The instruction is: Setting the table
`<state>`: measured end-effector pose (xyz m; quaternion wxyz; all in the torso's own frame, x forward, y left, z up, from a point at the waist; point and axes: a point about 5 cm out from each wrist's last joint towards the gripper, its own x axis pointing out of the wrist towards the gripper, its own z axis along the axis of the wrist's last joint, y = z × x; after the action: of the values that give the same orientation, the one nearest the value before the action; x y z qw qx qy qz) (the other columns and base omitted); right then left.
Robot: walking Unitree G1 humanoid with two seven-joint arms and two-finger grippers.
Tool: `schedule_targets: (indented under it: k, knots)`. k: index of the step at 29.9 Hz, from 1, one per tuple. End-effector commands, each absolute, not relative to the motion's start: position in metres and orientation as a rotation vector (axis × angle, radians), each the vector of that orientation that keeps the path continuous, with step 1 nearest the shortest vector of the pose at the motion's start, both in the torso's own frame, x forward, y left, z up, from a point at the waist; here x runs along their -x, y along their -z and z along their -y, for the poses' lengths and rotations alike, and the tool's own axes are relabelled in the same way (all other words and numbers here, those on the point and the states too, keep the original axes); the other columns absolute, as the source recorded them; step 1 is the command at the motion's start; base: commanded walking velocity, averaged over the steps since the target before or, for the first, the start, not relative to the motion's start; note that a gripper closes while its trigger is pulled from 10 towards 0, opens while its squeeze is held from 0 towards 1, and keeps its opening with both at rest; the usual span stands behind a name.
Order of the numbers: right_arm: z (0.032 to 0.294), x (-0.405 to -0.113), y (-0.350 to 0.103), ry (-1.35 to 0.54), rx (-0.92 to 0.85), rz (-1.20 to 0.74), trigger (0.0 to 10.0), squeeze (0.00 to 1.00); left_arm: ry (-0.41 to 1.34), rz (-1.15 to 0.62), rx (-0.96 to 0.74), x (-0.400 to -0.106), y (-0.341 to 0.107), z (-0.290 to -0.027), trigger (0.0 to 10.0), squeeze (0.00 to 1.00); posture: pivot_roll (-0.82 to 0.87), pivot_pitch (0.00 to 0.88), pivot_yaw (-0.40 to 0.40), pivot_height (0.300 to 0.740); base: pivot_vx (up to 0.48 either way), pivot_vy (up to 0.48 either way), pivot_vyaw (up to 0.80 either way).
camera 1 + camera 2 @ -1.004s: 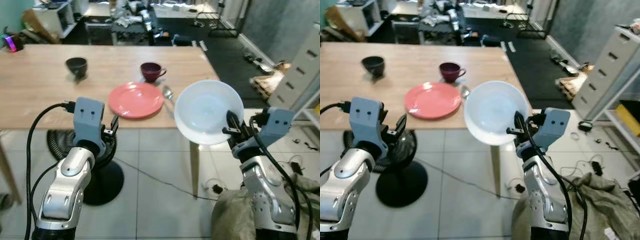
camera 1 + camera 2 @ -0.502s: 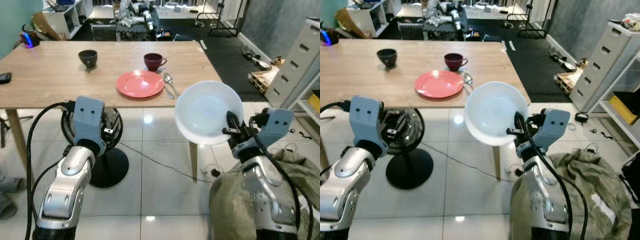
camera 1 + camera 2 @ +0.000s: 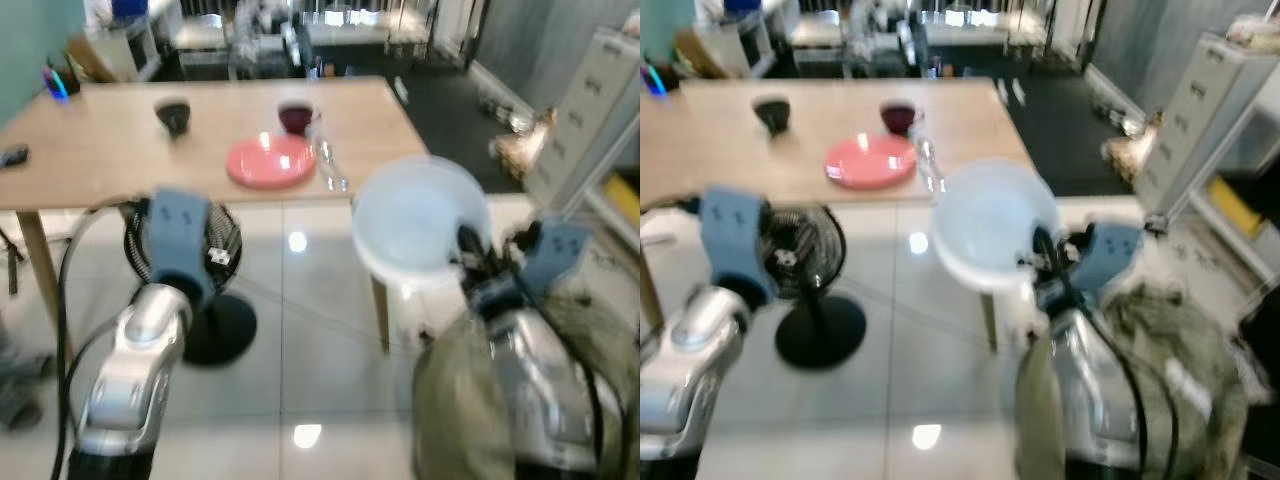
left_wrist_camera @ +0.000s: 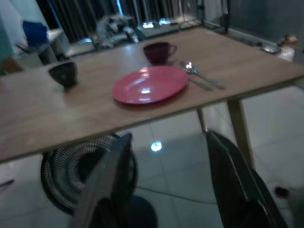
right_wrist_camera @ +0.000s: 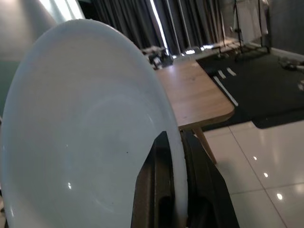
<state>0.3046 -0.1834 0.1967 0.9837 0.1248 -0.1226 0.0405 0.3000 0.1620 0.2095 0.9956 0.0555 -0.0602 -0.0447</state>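
White plate (image 5: 90, 128): carried off the counter, out over the tiled floor (image 3: 300, 380), near the counter's front right corner. Tilted steeply, face toward the camera; gripped at its lower rim alone.

Right gripper (image 5: 173, 190): fingers pressed together on the rim, one on each face of the plate. Arm raised in front of the body, forearm angled up, wrist holding the plate nearly on edge.

Left gripper (image 4: 168, 180): fingers spread, holding nothing. Arm raised at chest height, pointed at the counter (image 4: 57, 114).

On the counter: pink plate (image 3: 270, 160), dark red cup (image 3: 295, 116) behind it, spoon (image 3: 330, 165) just to its right, dark bowl (image 3: 173, 113) farther left. A standing fan (image 3: 195, 290) sits beneath.

Hazards, judged:
- Rim-only pinch on a steeply tilted plate; a jolt while walking could let it rotate or slide out and break on the tiles.
- Head views are blurred, suggesting motion; the plate's leading edge could strike the counter edge on approach.
- Free space lies left of the pink plate; setting down too close risks knocking the spoon or cup.
- A cable on the floor near the fan is a possible snag for the feet.
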Motion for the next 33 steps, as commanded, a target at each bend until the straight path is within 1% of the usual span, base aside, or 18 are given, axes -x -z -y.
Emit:
schedule_targets:
  k: [1,33]
  knots:
    - [0.1855,-0.3043,-0.1977,-0.072,-0.260,0.254,10.0,0.00,0.098,0.113,-0.117,-0.3006,-0.2079,-0.1605,10.0,0.00,0.01,0.011,0.070,0.740,0.000,0.000,-0.78]
    - [0.1851,-0.3041,-0.1971,-0.077,-0.255,0.250,10.0,0.00,0.109,0.105,-0.115,-0.3006,-0.2057,-0.1581,10.0,0.00,0.01,0.018,0.070,0.740,0.000,0.000,-0.79]
